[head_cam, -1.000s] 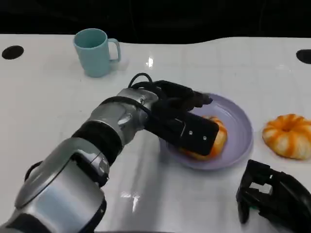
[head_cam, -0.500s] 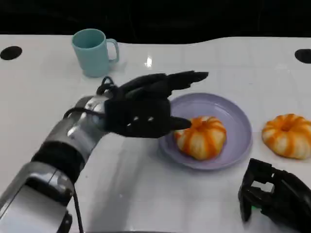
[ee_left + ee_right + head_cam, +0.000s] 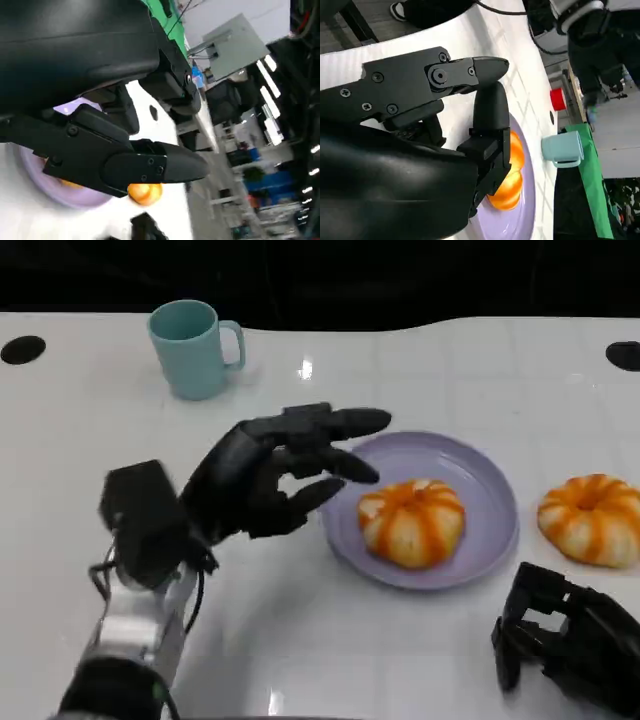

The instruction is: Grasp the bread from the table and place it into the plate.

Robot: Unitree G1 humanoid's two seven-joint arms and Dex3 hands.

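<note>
1. Since one bread (image 3: 412, 521) already sits inside the plate (image 3: 490, 465), the placing step looks done.
2. Left hand (image 3: 268, 476) hangs just beside plate's near-left rim, fingers spread, holding nothing, clear of the bread.
3. Right hand (image 3: 562, 642) rests on table near plate's front-right; fingers curled in, nothing in them.
4. 2nd bread (image 3: 590, 519) lies on table, just right of plate, untouched.
5. Teal mug (image 3: 192, 347) at back, well apart.
6. Left to do, prob: only pull left arm away; 2nd bread if also wanted.

Second bread (image 3: 592, 519): we see it cut off by the head view's edge. Right hand (image 3: 565, 647): likewise cropped, fingers closed.
</note>
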